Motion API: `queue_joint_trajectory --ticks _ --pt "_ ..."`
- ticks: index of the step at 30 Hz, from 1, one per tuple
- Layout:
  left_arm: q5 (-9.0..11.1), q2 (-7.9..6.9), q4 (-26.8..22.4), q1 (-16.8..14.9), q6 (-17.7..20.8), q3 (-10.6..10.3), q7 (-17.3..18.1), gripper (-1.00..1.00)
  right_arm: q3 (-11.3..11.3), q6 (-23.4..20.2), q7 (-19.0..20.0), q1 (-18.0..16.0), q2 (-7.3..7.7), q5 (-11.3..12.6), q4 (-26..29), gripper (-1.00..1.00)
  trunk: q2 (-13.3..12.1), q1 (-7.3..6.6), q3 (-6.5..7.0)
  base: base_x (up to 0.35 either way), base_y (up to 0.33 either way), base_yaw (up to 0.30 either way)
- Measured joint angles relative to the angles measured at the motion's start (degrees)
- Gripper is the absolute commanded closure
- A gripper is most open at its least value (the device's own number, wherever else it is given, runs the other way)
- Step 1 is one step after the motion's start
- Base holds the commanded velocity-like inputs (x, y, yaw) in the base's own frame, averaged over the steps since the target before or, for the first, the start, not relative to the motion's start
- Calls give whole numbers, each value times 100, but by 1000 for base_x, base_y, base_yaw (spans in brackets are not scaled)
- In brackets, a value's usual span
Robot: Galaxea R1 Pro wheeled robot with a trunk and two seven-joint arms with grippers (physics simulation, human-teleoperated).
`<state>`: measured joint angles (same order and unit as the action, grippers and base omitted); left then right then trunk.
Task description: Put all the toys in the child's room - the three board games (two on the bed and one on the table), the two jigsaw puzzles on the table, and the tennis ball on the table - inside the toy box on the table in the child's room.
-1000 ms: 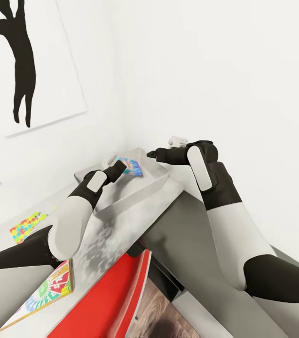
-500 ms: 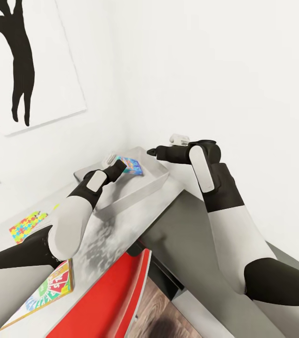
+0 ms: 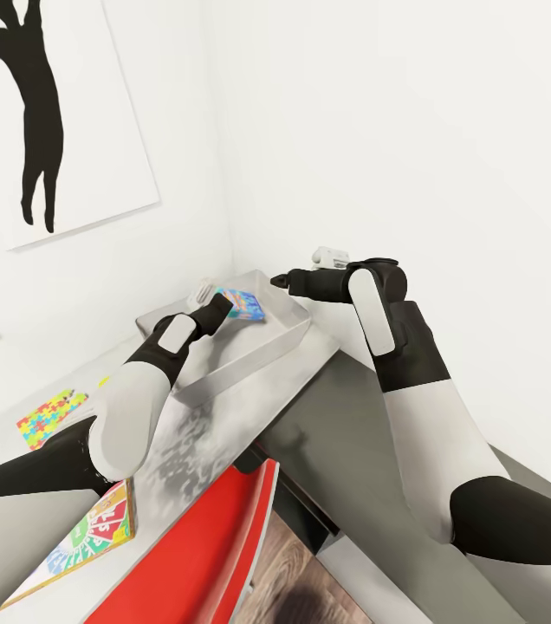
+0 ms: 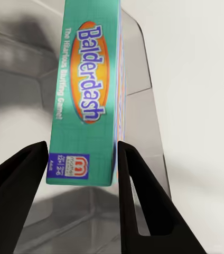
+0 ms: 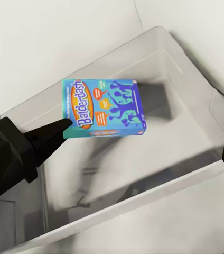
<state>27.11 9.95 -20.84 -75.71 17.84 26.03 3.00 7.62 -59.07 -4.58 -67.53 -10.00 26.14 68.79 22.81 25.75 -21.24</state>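
**Bright, even light with soft shadows and some blur**

The scene was evenly lit and bright; the white walls (image 3: 414, 130) looked nearly blown out. A mottled, blotchy shadow lay on the table (image 3: 223, 416) beneath the left arm. In the right wrist view, the blue game box (image 5: 104, 108) cast a blurred dark shadow onto the toy box (image 5: 196, 79) floor. The head view leaned, with straight lines tilted.

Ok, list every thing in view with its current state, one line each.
Balderdash box: held over the toy box.
Toy box: upright, nothing lying inside.
Left gripper: shut on the Balderdash box.
Right gripper: beside the toy box, jaws unclear.
Jigsaw puzzle: flat on the table.
Colourful board game: flat on the table.
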Motion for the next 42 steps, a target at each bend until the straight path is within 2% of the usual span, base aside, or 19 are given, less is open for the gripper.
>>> queue_joint_trajectory --ticks 4,11,20,26,28,31,34,38,42 --pt "20 0 0 0 -22 6 0 100 0 -5 2 0 0 6 0 -100 0 0 -26 0 0 0" --pt "23 0 1 0 -323 8 1 100 1 -7 3 0 0 1 0 -100 0 0 -89 0 0 0" --pt "31 0 2 0 -344 7 10 100 0 -7 2 0 0 1 0 -100 0 0 -174 0 0 0" --pt "125 0 1 0 -305 -7 28 100 0 -7 4 0 0 1 0 -100 0 0 -230 0 0 0" --pt "145 0 -1 0 -284 -17 148 100 0 -7 4 0 0 0 0 -100 0 0 -249 0 0 0" --pt "151 0 -1 -1 -258 -20 590 100 0 -7 4 0 0 0 0 -100 0 0 -277 0 0 0" --pt "134 0 0 0 -232 -19 797 100 0 -7 4 0 0 1 0 -100 0 0 -306 0 0 0" --pt "135 0 3 0 -221 -18 887 100 0 -7 4 0 0 1 0 -100 0 0 -343 0 0 0" --pt "220 0 2 0 -219 -17 907 100 0 -7 4 0 0 1 0 -100 0 0 -381 0 0 0"
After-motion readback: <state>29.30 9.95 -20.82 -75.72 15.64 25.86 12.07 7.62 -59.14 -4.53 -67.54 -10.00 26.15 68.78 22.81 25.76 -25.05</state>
